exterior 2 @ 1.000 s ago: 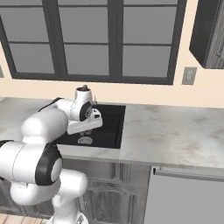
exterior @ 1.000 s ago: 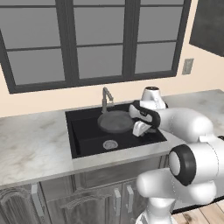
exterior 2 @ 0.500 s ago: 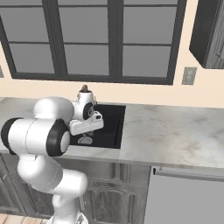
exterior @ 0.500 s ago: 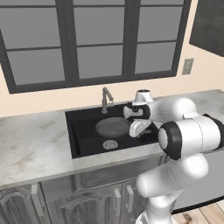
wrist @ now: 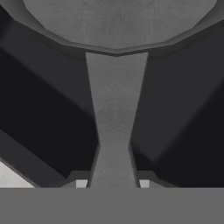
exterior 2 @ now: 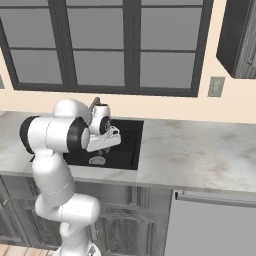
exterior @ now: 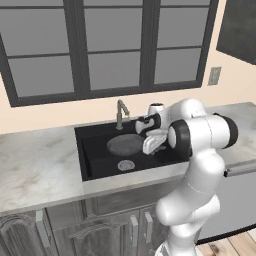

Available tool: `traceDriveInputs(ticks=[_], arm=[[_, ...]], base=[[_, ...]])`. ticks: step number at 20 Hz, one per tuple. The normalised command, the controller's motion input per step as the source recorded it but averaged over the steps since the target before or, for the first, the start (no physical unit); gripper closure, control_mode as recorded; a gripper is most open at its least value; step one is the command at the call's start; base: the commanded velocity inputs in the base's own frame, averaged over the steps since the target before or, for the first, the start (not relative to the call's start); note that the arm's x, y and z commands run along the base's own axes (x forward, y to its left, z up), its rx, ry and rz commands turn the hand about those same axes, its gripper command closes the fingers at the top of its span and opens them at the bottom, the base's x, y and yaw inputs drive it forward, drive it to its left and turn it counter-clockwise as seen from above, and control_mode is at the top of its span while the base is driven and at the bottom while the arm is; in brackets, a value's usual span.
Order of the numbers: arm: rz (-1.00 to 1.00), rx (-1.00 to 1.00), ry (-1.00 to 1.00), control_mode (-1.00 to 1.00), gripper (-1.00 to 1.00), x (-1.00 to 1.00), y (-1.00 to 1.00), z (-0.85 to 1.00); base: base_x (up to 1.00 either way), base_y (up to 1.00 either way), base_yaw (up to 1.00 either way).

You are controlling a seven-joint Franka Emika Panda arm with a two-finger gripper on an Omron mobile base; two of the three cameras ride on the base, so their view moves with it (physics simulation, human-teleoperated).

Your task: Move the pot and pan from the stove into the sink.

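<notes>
The pan (exterior: 125,144) sits inside the black sink (exterior: 92,155), toward the back of the basin, just in front of the slim grey faucet (exterior: 120,114). We see its round speckled inside from the left base view, with the round metal drain (exterior: 125,165) nearer the front of the basin, apart from the pan. In the hand view the pan's round body (wrist: 118,22) lies across the top and its straight handle (wrist: 114,118) runs down the middle toward us, over the dark floor of the sink.

Our gripper (exterior: 148,135) reaches in over the right part of the basin, at the handle end of the pan. In the hand view the two fingers (wrist: 81,183) stand on either side of the handle's near end, pinching it between them.

The sink is set into a pale marble bench (exterior: 35,170), which runs to both sides; from the right base view the bench (exterior 2: 200,155) stretches away to the right. A dark-framed window (exterior: 100,45) spans the wall behind the faucet, with a wall outlet (exterior: 214,76) to its right.
</notes>
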Motion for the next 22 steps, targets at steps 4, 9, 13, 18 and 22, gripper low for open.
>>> traceDriveInputs(ticks=[4,9,13,18,22], arm=[[0.02,0.0,0.01,-1.0,1.0,0.42,0.0,-0.42],[0.03,0.0,0.01,-1.0,1.0,0.25,0.01,-0.56],[0.03,0.0,0.0,-1.0,1.0,0.22,0.0,-0.47],[0.01,0.0,0.0,-1.0,1.0,0.16,0.01,-0.32],[0.0,0.0,0.0,-1.0,1.0,0.01,0.0,-0.01]], base=[[0.0,0.0,0.0],[0.0,0.0,0.0],[0.0,0.0,0.0],[0.0,0.0,0.0],[0.0,0.0,0.0]])
